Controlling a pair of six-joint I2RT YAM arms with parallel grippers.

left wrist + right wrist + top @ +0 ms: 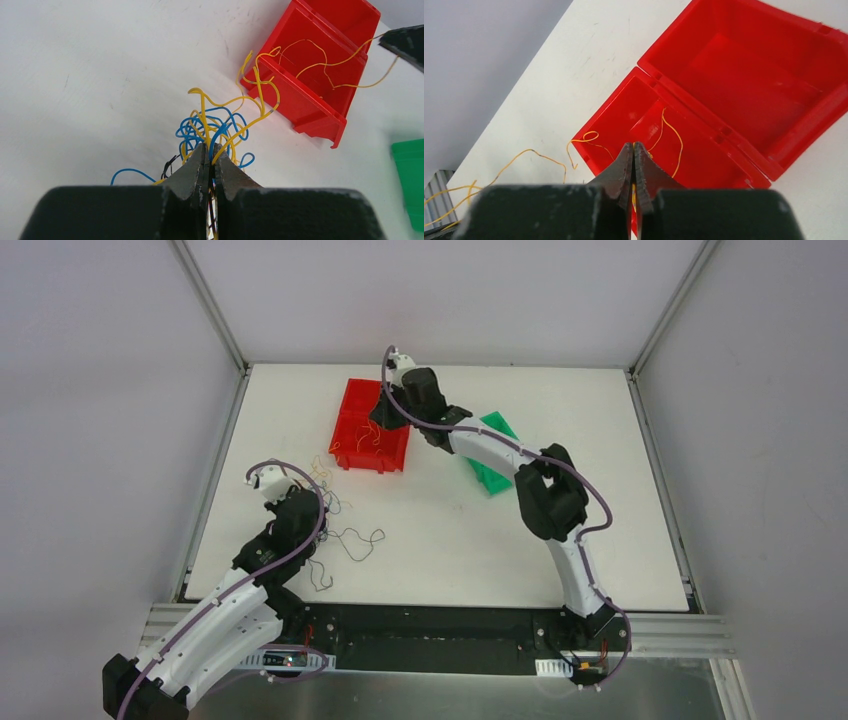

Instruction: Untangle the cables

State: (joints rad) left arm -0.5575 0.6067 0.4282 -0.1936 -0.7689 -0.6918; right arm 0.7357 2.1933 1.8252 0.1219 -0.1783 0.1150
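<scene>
Top view: cables [325, 490] lie in a loose clump on the bench [450, 540] right at my left jaws, a few dark strands trailing toward the bases. My right jaws hang over the nearer of two red bins [350, 455], with a green bin [488, 480] beside that arm. Left wrist: left jaws pressed together, pinching yellow and blue wires of the clump, and one yellow strand [325, 65] runs over the bin rim up to my right jaws. Right wrist: right jaws pressed together on that strand, above the nearer bin's floor.
</scene>
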